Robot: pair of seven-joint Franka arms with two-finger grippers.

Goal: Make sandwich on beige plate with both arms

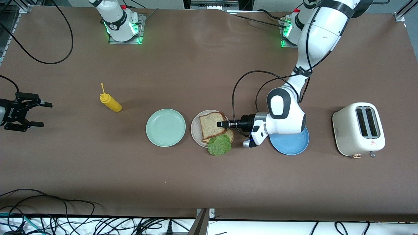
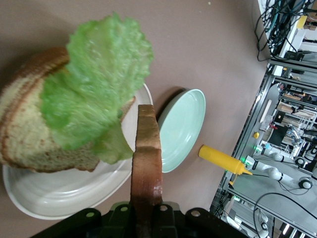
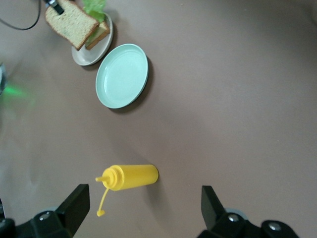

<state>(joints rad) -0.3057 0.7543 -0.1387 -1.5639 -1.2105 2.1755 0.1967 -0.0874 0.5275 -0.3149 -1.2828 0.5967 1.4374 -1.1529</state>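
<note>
Bread for the top of the sandwich, one slice (image 1: 212, 125), is pinched by its edge between the fingers of the left gripper (image 1: 220, 124), which hangs over the beige plate (image 1: 195, 130). Directly under that held slice lie the lettuce leaf (image 1: 219, 144), spilling over the plate's rim on the side nearer the front camera, and the bottom slice (image 2: 29, 134) flat on the plate. Just beside the beige plate, toward the right arm's end of the table, sits the mint plate (image 1: 166, 127); the blue plate (image 1: 290, 145) lies under the left arm's wrist. Farther off stand the mustard bottle (image 1: 111, 102) and the toaster (image 1: 358, 129). The right gripper (image 1: 31, 114) is moving with its fingers spread wide and empty at the right arm's end of the table. By my reading, the closing step is in hand: the next move calls for lowering the slice square over the lettuce and bottom slice, then letting go without dragging the leaf off.
</note>
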